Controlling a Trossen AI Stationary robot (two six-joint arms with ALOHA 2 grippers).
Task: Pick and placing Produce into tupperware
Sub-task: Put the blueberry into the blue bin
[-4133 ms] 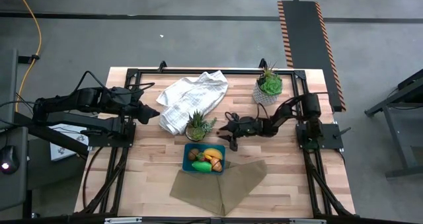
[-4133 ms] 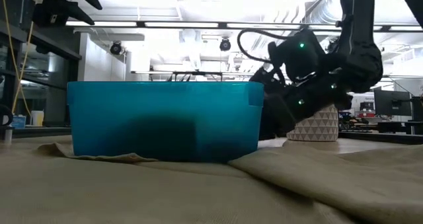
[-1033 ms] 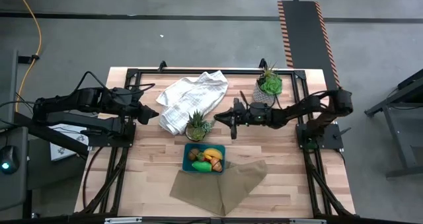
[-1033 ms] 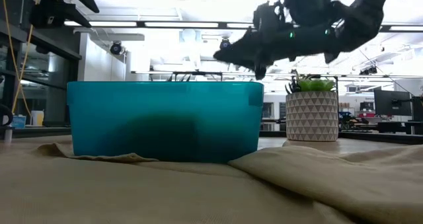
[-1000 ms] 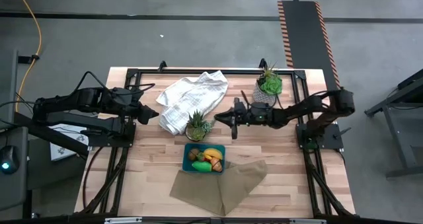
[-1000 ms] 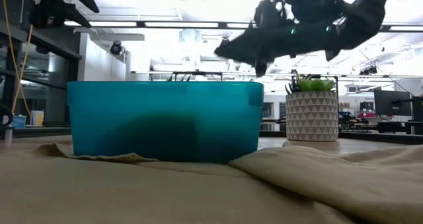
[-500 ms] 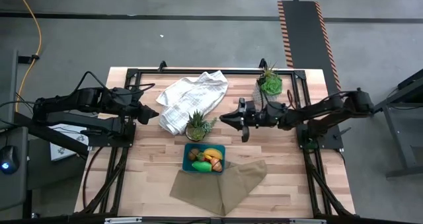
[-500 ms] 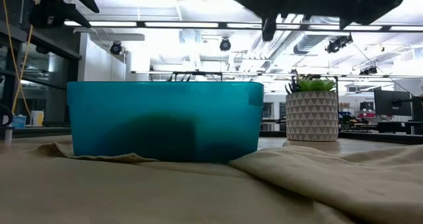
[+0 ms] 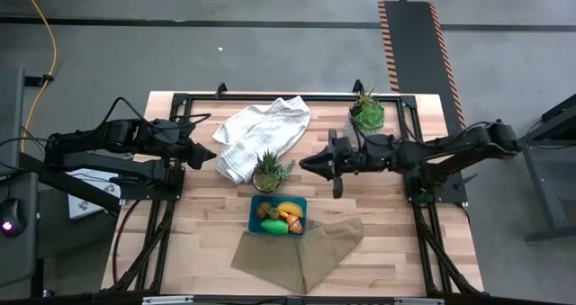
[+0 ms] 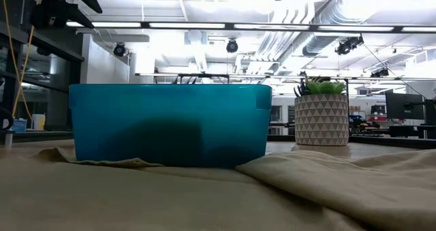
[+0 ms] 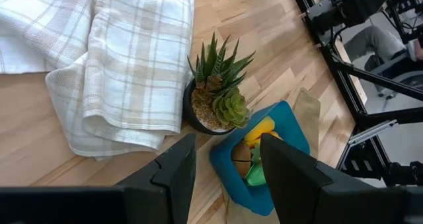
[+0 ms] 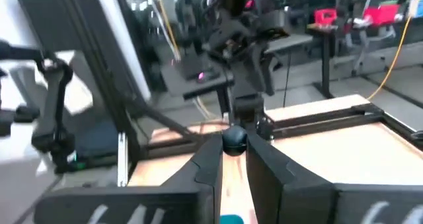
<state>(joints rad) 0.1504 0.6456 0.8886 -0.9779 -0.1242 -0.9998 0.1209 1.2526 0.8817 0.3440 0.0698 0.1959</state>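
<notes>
Produce [image 9: 281,217] heaped in the blue container [image 9: 256,203] at table centre, front edge against the tan cloth [image 9: 301,249]: banana, kiwi, something green, orange bits.

Far left: left gripper [image 9: 210,156] parked beside the checked towel [image 9: 261,131], fingers apart, nothing between them (wrist view looks down past them at the spiky plant [image 11: 215,95] and the container).

Centre right: right gripper [image 9: 306,165] raised above the table, just behind the container, pinching a small dark berry [image 12: 233,139] between nearly closed fingertips. Second potted plant [image 9: 366,114] near the back edge, beside that arm.

Risks, judged from here: berry small and round, held by the tips only, so could roll free before reaching the container and bounce off the heap, onto the cloth or under the plant. Lowering could also clip the spiky plant right beside the container.

Hard to tell: berry invisible from above; low view shows only the container wall, contents hidden, arm mostly out of frame overhead.
</notes>
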